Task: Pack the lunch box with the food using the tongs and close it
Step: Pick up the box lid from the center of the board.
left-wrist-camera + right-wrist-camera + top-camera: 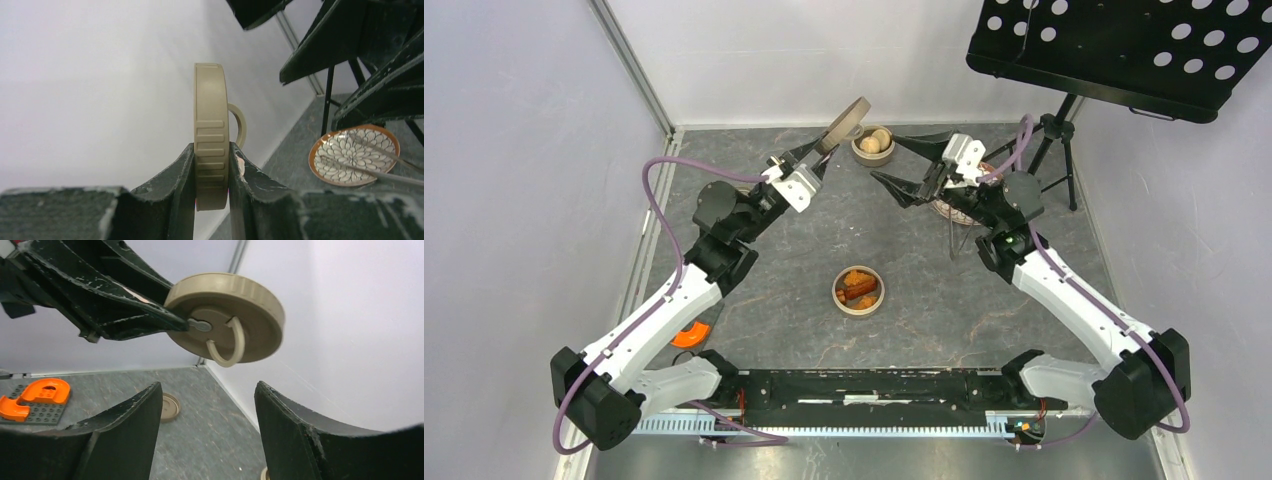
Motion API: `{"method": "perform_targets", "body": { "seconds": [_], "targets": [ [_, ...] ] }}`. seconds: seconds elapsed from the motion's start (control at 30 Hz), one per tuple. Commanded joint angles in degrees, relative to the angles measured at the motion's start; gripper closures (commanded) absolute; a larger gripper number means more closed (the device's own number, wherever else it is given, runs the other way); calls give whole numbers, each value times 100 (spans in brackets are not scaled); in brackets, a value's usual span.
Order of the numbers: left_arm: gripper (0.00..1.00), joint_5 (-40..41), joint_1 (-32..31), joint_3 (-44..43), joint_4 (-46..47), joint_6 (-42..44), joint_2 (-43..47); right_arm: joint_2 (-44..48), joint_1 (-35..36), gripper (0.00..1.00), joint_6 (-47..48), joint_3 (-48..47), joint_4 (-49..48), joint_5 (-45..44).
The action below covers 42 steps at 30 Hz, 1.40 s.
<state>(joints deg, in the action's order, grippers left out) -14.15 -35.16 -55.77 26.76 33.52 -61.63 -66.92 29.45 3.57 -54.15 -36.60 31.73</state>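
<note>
Grey desk [904,240], white walls. The left fingers [175,185] pinch the lid [211,135] edgewise by its rim. The right fingers [125,425] are spread and empty, just beside it. The tongs [380,172] lie on the plate [320,155] behind the right fingers, and the food [859,287] sits in tubs [873,157] below. Risk: with so narrow a rim grip, a nudge could twist the lid free.

You could see only a sliver of the plate [945,213] behind the right arm [1006,200] from above; at the left wrist, the tongs [395,177] lying on it ran off the right edge.
</note>
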Motion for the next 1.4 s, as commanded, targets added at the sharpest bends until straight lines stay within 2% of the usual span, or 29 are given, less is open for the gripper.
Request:
{"method": "perform_targets", "body": {
  "seconds": [0.0, 0.17, 0.53, 0.63, 0.87, 1.17, 1.27, 1.37],
  "targets": [
    [98, -348, -10, -362, 992, -479, 110, -139, 208, 29, -294, -373, -768, 338],
    [98, -512, -44, -426, 1369, -652, 75, -265, 280, 29, -714, -613, -874, 192],
    [98, -764, -279, -483, 1593, -701, 36, -601, 294, 28, -924, -967, -1203, -138],
    [98, -766, -374, -488, 1602, -604, 14, -664, 302, 32, -957, -1015, -1315, -87],
    [98, -730, -463, -514, 1570, -560, -50, -650, 442, 54, -745, -1034, -1457, -3],
    [98, -771, -651, -514, 1483, -467, -100, -551, 473, 58, -551, -969, -1391, -466],
    [98, -712, -735, -516, 1391, -504, -83, -529, 472, 67, -499, -965, -1307, -631],
    [98, -604, -773, -507, 1341, -467, -102, -511, 475, 85, -497, -1013, -1095, -819]
  ]
}}
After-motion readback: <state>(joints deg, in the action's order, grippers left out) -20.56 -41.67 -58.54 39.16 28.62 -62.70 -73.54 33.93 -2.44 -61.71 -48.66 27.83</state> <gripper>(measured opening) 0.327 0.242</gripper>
